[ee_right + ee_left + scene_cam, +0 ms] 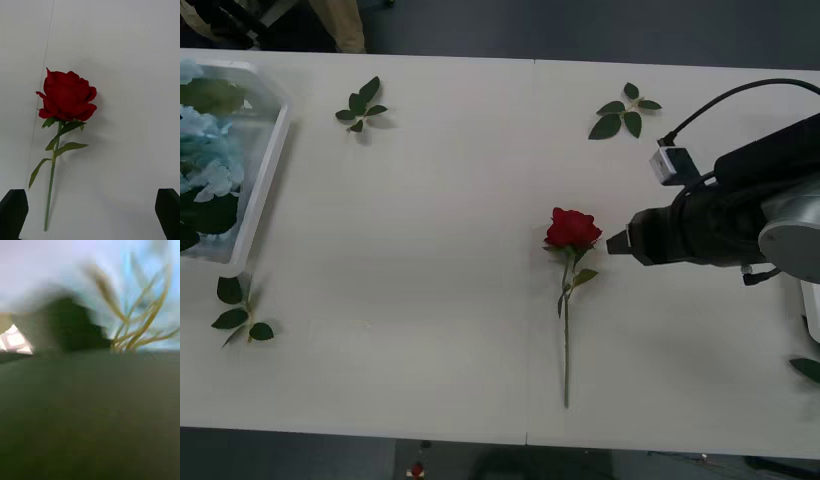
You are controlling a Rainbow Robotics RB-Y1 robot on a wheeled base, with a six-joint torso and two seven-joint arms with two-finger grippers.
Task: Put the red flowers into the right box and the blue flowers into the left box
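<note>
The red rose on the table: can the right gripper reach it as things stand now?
Probably yes. The right gripper is open beside the red rose, and only bare table lies between them.

The right arm is seen reaching in near horizontal from the right side, its wrist turned inward and a cable looped above it. The right gripper (616, 243) is held well above the surface with its black fingers (13, 213) spread wide apart, nothing gripped between them.

Lab-type room: plain white table (430, 330), dark floor (580, 30).
</note>
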